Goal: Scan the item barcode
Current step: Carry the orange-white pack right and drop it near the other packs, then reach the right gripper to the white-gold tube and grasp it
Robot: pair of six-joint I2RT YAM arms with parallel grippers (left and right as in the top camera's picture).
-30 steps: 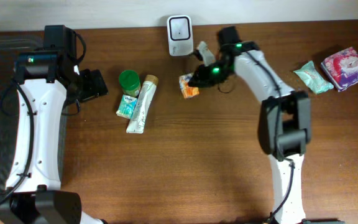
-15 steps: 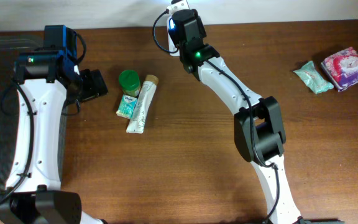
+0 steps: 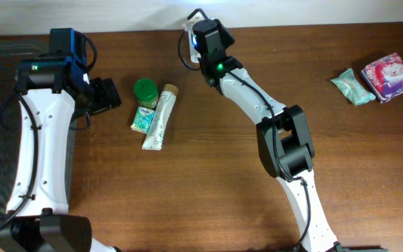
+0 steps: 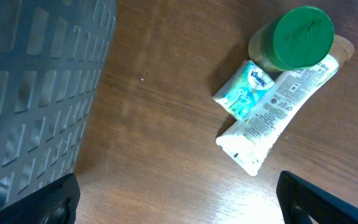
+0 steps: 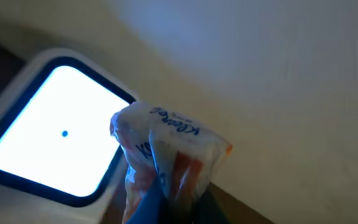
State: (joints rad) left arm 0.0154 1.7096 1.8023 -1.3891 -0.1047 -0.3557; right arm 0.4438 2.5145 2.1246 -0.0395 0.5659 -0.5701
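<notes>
Quick note from my end; the right arm had swung in the last second. It went from low over the table, just in front and right of the scanner (image 5: 48, 134), up to the scanner itself. The spot where the orange tissue packet (image 5: 166, 152) lay was bare; the packet was now pinched in the right gripper (image 5: 169, 204), fingers closed narrow on its lower edge. It was lifted in front of the scanner's lit window, at its right edge. I judged pick-up done and the scan step in hand. I could not tell whether the barcode faced the window, since only the brand print showed toward the wrist camera, nor whether a read had registered.

The left gripper (image 4: 179, 199) had not moved; its fingers stood wide and held nothing. It sat well left of the scanner, beside the grey basket (image 4: 36, 81). A green-lidded jar (image 3: 145, 89), a tube (image 3: 160, 117) and a blue tissue pack (image 3: 143, 120) lay untouched, left of the scanner and nearer me. Two more packs (image 3: 390, 75) sat far to the scanner's right.
</notes>
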